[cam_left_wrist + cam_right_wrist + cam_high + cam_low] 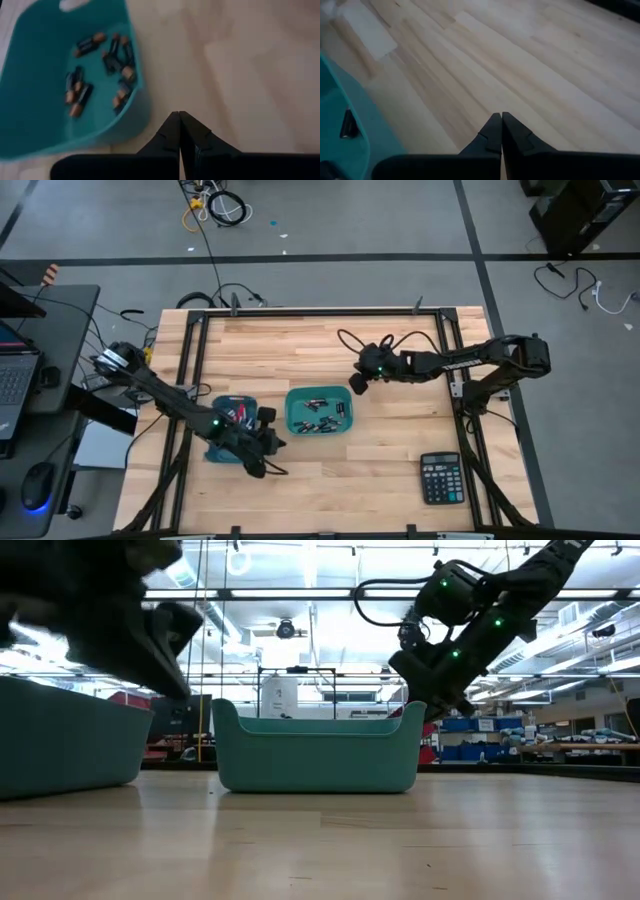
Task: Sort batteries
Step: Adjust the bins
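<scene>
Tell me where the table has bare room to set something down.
Bare wood runs along the far edge behind the middle bin, and between that bin and the calculator. It is crowded around the left bin, where the left gripper hovers.

Right gripper [501,116] up over the bench [530,65], jaws pressed tight together, nothing between them. Pale wood planks run diagonally beneath. Off to one side sits the corner of a teal bin [367,132], and inside it, one dark battery [348,124] lying against the floor of the bin.
</scene>
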Available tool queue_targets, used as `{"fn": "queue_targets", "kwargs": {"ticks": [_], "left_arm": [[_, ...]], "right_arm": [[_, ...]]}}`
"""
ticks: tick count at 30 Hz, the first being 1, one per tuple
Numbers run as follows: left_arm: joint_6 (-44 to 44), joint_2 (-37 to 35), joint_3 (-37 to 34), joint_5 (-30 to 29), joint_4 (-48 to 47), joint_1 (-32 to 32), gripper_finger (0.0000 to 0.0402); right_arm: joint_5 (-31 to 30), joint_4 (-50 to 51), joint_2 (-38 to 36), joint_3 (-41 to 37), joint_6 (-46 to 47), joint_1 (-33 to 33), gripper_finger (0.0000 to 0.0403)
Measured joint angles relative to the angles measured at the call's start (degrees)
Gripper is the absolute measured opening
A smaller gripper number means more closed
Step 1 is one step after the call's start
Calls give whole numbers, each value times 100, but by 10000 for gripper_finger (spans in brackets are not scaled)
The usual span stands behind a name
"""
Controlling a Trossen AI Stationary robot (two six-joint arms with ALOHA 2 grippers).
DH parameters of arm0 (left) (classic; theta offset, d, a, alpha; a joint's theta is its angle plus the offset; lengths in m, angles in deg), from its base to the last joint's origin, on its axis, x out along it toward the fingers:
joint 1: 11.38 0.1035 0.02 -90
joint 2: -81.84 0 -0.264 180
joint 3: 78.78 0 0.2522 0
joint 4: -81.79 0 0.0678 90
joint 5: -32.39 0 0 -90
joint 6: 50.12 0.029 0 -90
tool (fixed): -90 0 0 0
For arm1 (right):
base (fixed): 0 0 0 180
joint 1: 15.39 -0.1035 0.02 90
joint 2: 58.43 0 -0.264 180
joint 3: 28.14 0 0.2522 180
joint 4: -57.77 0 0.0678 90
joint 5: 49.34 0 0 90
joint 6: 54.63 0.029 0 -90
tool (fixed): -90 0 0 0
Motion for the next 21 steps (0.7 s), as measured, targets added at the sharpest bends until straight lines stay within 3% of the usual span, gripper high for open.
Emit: {"fn": "queue_targets", "kwargs": {"ticks": [7, 21], "left_arm": [[133, 319, 1, -507, 423, 9, 0], [149, 327, -1, -535, 311, 300, 0]], "right_arm": [[58, -108, 0, 0, -211, 35, 0], [222, -253, 0, 0, -247, -195, 0]]}}
